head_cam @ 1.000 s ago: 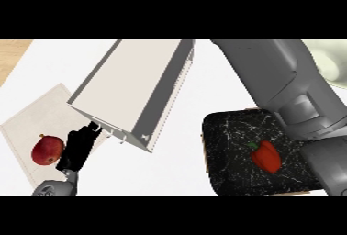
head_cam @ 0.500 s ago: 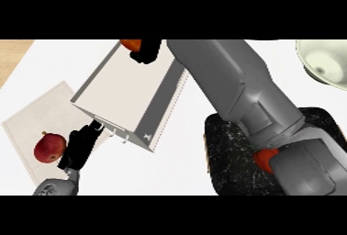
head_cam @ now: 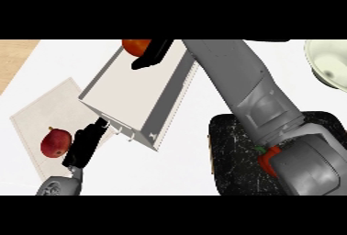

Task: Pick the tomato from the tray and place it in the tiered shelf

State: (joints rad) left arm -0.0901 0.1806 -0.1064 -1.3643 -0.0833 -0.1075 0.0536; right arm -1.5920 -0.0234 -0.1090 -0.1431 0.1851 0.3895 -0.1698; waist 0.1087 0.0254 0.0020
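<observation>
- The tomato [head_cam: 136,46] is at the top edge of the frame, left of centre. It is over the far corner of the tiered shelf [head_cam: 136,94], partly cut off, and well away from the tray [head_cam: 230,160] at lower right.
- The right hand [head_cam: 153,54] lies against the tomato's right side and has its fingers straightened, letting it go. Little of the contact shows, so a shallow hold could let the round fruit slip as the wrist turns.
- The shelf shows from above as one pale flat top, with its openings hidden. Let go here, the tomato would likely land on that top rather than rest in a tier.
- The right forearm [head_cam: 237,87] crosses just beside the shelf's right edge. Lowering the hand could knock the shelf askew.
- A red thing with a green tip [head_cam: 267,158] peeks from under the arm on the tray, too hidden to name. If it is the fruit meant, the hand took the wrong thing.
- The left hand [head_cam: 85,147] lies at lower left with fingers straight, holding nothing, its tips near the shelf's near corner. A shoved shelf could strike it.
- Beside it a red fruit [head_cam: 55,143] lies on a placemat. A bowl [head_cam: 328,64] sits at upper right, well apart.
</observation>
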